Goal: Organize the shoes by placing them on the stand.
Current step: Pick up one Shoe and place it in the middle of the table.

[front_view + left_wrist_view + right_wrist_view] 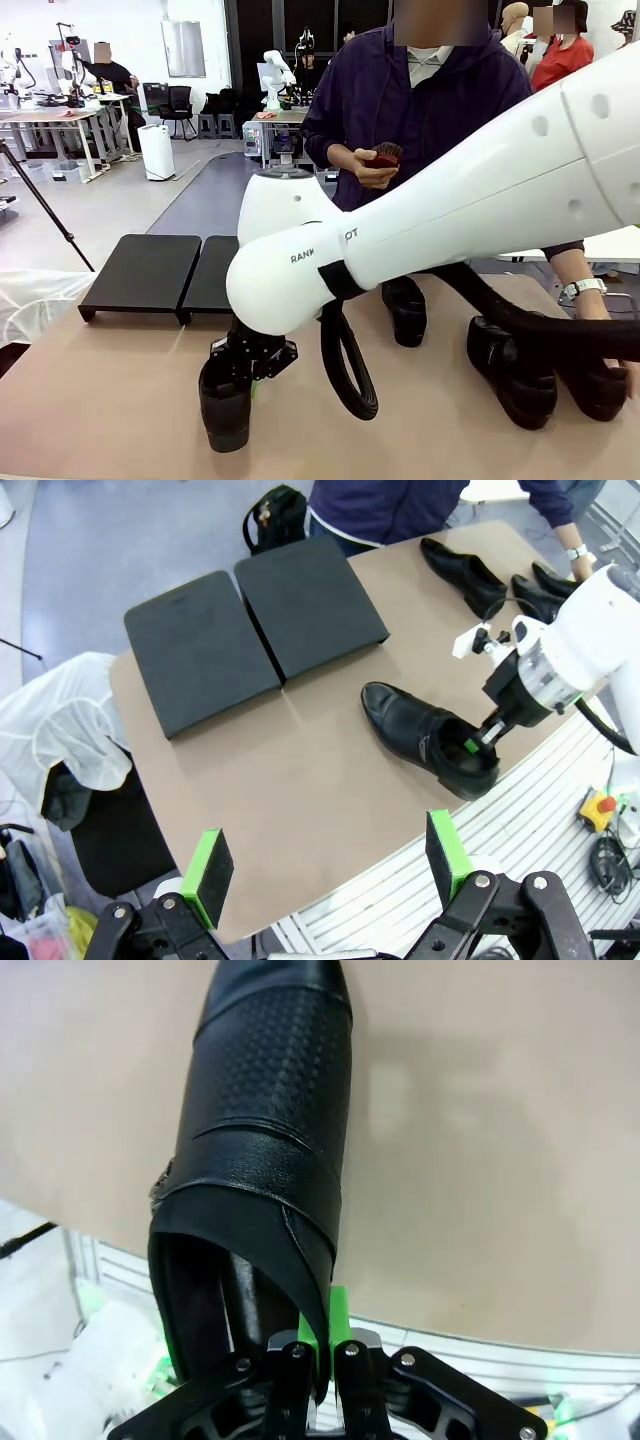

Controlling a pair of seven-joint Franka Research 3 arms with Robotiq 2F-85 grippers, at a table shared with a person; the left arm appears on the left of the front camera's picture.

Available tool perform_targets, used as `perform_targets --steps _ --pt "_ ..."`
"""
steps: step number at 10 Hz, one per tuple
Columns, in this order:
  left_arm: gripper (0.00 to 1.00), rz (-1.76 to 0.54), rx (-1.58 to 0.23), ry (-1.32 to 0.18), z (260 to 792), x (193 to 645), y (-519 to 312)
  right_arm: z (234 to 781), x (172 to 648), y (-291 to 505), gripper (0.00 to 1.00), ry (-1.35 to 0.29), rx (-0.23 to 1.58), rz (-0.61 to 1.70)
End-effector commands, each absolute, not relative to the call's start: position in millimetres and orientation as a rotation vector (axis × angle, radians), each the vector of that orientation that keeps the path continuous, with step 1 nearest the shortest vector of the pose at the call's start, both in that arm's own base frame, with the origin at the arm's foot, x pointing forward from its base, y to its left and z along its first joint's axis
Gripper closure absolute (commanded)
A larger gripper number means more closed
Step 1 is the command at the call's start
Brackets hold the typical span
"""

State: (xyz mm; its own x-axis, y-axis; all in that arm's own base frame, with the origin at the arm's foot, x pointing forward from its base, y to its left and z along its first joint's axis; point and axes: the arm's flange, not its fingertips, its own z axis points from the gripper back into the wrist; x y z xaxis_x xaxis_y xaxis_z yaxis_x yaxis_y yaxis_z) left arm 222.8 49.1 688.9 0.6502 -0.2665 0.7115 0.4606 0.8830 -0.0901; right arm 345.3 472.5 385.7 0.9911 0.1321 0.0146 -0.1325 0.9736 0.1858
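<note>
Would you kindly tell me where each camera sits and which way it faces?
Front: between the arms, facing the person across the table; right arm crosses, right gripper clamped on a shoe.
Left wrist: high, looking down at the stand; open left gripper at bottom.
Right wrist: close above that shoe, its fingers pinching the rim.
Shared: all show that shoe.

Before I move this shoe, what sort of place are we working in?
Probably a robotics lab or workshop hall, not a home: work tables loaded with gear stand farther off, a tripod is set up at the left, and there is a red emergency-stop button in a yellow box.
</note>
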Motion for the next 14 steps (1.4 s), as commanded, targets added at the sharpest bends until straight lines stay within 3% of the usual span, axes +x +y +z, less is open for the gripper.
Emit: perform_targets --steps 1,5,6,7,8,11,14 --pt "0.0 -0.425 -0.277 -0.754 690.3 223.0 50.0 384.8 350.3 495.7 1.0 -0.037 0.072 0.027" --pt "0.0 -0.425 -0.277 -0.754 690.3 223.0 50.0 366.9 354.4 498.7 1.0 -0.004 -0.009 -0.021" --pt "0.0 -0.425 -0.277 -0.754 690.3 223.0 50.0 367.6 354.9 498.7 0.77 0.007 -0.012 -0.016" --pt "0.0 -0.425 -0.277 -0.754 690.3 223.0 50.0 367.5 354.9 498.8 0.18 0.018 -0.008 -0.013" --pt "0.0 -0.425 -0.277 -0.754 690.3 223.0 50.0 368.5 353.8 498.0 0.0 0.015 0.0 -0.014" --pt "0.0 -0.425 -0.277 -0.754 690.3 223.0 50.0 377.6 353.8 489.3 0.0 -0.008 0.016 -0.027" --pt "0.0 -0.425 -0.277 -0.754 690.3 223.0 50.0 447.3 347.8 436.9 0.0 -0.103 0.07 -0.017"
